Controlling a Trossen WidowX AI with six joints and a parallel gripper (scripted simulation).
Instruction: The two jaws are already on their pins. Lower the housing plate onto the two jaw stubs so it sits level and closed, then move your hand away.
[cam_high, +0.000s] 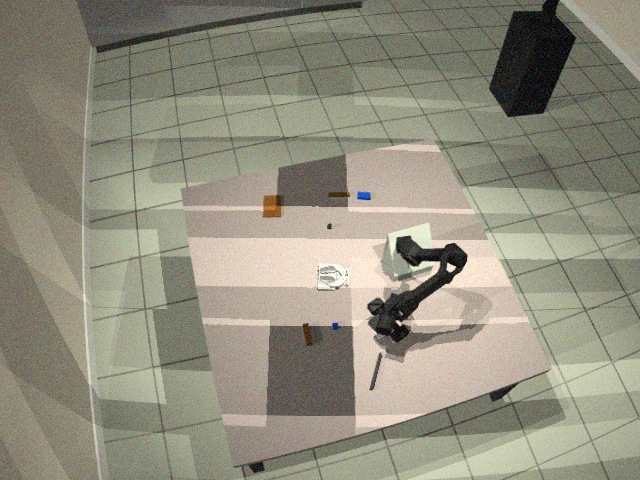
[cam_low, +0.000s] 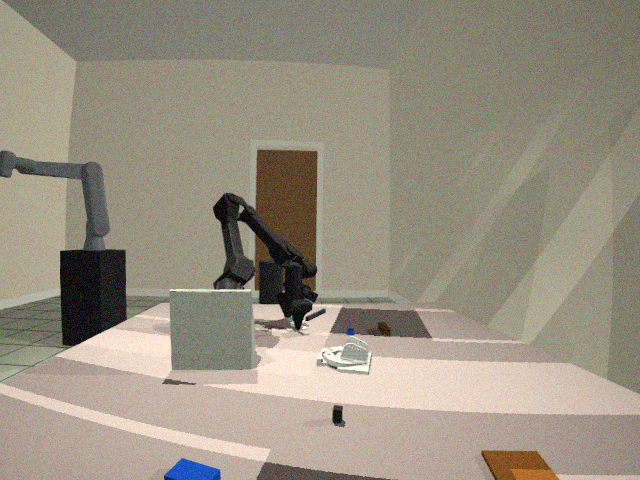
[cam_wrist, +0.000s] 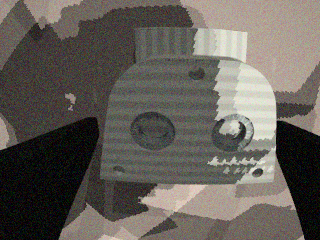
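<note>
The pale grey housing plate lies between my gripper's fingers in the wrist view, with two round holes, small dark spots and a raised block along its far edge. My gripper is open, a finger on each side of the plate, low near the table. The top view shows the arm's hand covering the plate. The white base stands apart on the table, with the jaws on it. How the jaws sit on their pins is too small to tell.
A pale block stands by the arm's base. A dark rod lies near the hand. A blue cube and brown bar lie nearby. A small black piece stands beyond the base.
</note>
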